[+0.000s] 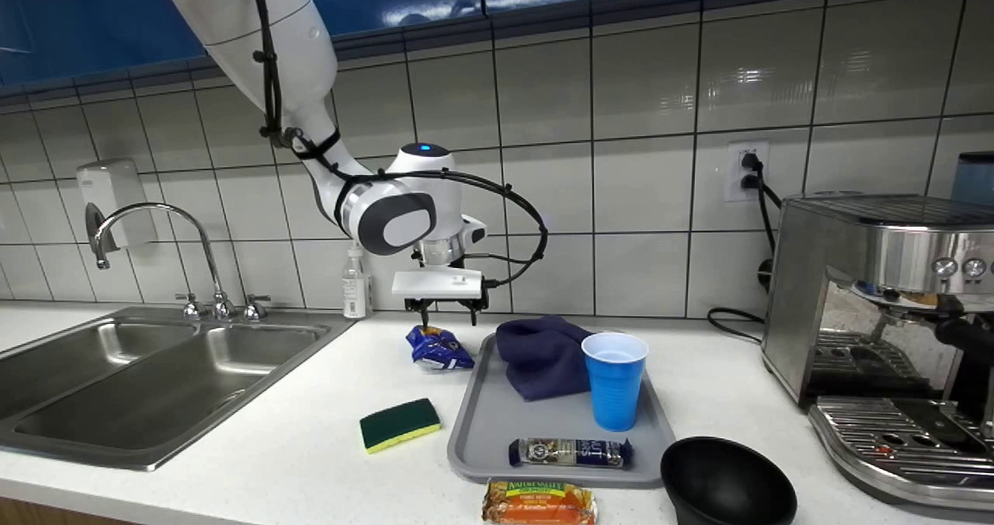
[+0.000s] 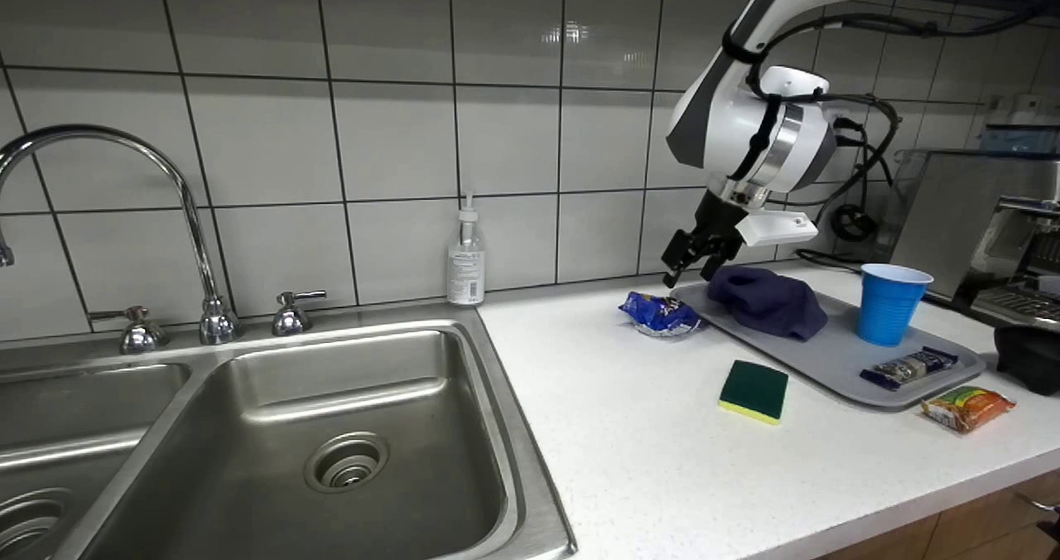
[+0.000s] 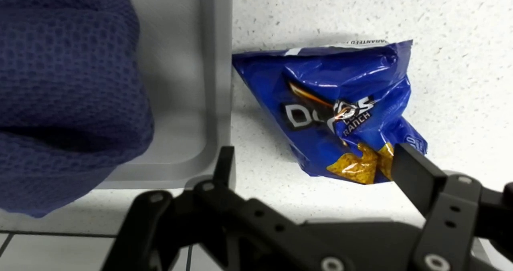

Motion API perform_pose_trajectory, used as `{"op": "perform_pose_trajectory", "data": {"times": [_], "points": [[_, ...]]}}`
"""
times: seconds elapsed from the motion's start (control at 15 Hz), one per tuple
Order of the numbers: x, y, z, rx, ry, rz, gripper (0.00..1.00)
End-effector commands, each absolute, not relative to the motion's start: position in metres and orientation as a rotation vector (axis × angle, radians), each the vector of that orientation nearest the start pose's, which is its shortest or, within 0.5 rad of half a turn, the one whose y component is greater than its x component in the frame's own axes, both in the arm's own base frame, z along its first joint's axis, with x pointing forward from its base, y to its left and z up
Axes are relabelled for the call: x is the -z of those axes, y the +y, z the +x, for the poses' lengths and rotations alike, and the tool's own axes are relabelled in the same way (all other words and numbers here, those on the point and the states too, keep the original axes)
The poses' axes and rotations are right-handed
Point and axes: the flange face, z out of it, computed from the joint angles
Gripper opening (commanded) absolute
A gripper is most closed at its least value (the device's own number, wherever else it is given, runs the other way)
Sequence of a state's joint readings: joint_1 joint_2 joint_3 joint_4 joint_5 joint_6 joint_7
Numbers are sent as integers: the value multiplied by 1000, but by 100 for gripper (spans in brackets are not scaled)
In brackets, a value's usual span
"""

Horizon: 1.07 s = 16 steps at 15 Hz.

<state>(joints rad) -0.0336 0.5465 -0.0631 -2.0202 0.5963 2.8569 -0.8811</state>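
Where the sink [image 1: 229,401] ends at left in an exterior view, the tabletop [image 1: 311,463] begins, bearing a green-and-yellow sponge [image 1: 400,424]. Next comes, farther back, the blue chip bag [image 1: 439,349], lying just beside the grey tray [image 1: 497,420] with its dark towel [image 1: 543,358]. Over the bag the fingers [image 3: 417,178] stand wide apart, holding nothing. A good grip, I judge, means centring them on the crumpled middle — in the wrist view one overlaps the tray's corner — then closing gently, since slick film may slip and contents crush.
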Motion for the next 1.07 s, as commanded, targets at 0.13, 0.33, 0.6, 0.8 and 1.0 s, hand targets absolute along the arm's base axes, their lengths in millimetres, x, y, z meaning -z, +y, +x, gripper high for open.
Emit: {"op": "perform_pose_trajectory", "data": {"times": [0.13,0.33,0.6,0.8,1.0], "points": [[-196,-81,626,533,-529,-3024,100],[-191,-76,627,504,-611,-3030,100],[-187,-75,627,481,-657,-3034,100],[-186,-76,626,475,-669,-3034,100],[-185,-77,626,472,-663,-3037,100]]}}
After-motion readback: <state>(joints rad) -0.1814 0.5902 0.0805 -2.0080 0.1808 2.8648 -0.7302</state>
